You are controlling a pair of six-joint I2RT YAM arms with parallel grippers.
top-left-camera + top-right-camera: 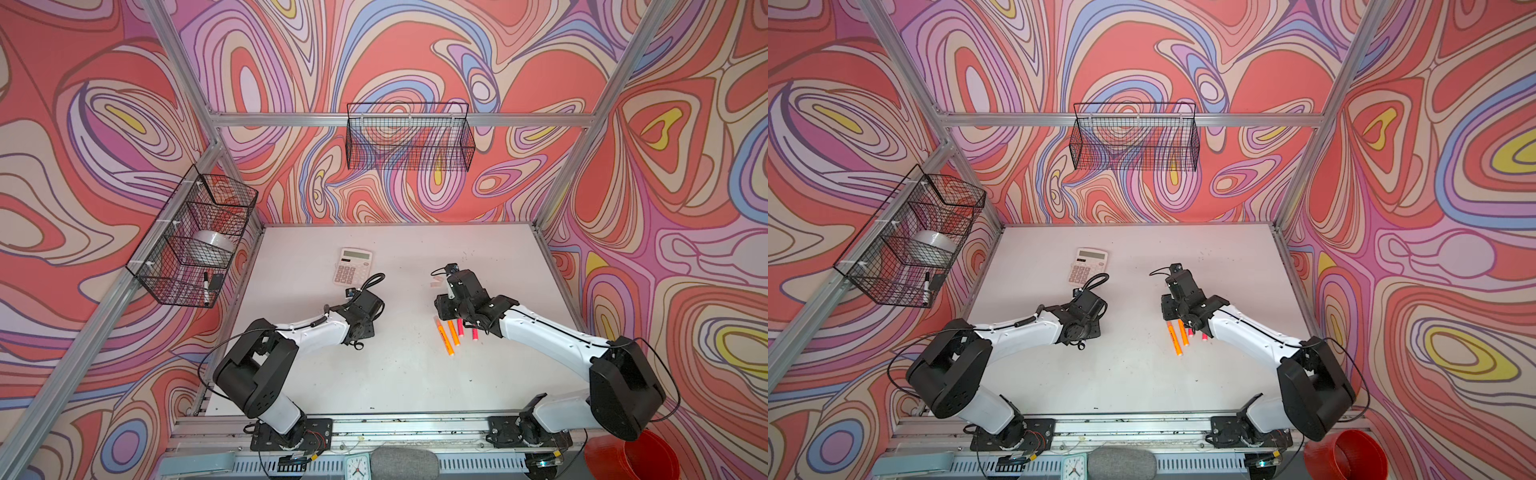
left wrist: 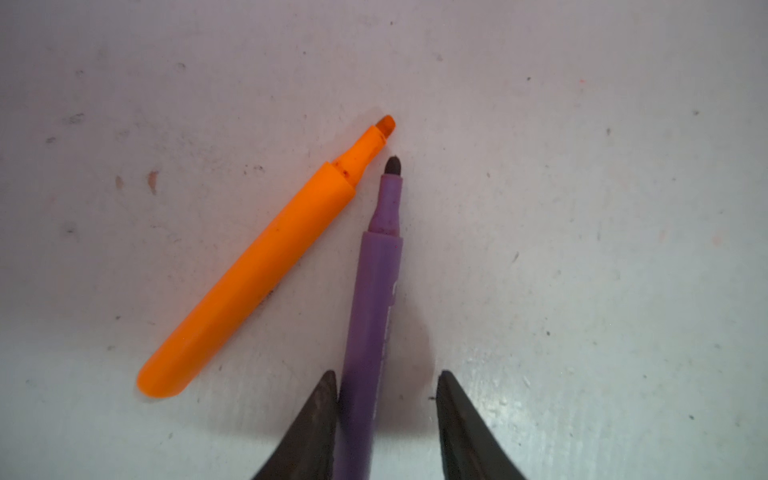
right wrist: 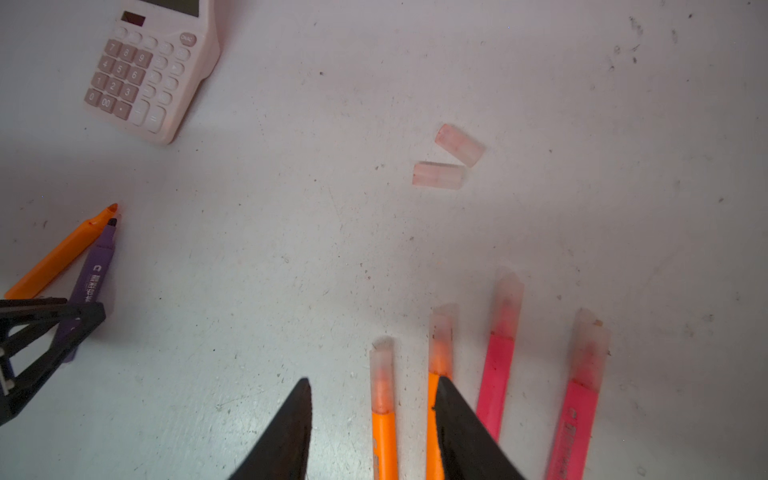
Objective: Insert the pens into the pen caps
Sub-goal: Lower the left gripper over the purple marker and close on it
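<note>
1. Left gripper (image 2: 387,376) of mine straddles the purple pen (image 2: 372,299) on the table (image 2: 582,208): jaws apart, one touching the barrel, the other clear. I judge this the pickup step.
2. Right gripper (image 3: 372,379) hangs empty, jaws apart, over four capped pens (image 3: 496,374).
3. Next: clamp, lift, carry the tip to a cap.
4. Calculator (image 3: 153,70) lies well clear.
5. Orange pen (image 2: 249,266), uncapped, lies just beside the purple tip; closing may nudge it.
6. Two loose caps (image 3: 459,144) lie near the right gripper.
</note>
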